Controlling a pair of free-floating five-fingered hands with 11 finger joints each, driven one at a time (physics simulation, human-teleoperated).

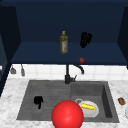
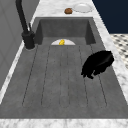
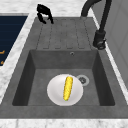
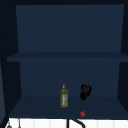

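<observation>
Up in the dark blue cabinet (image 4: 70,72), a small red strawberry (image 1: 82,60) sits at the shelf's front edge, right of the olive oil bottle (image 1: 63,42). The right hand (image 1: 85,39) hangs just above the strawberry, apart from it, fingers curled on nothing. The left hand (image 1: 38,100), curled too, hovers over the grey sink's drainboard (image 2: 50,82).
</observation>
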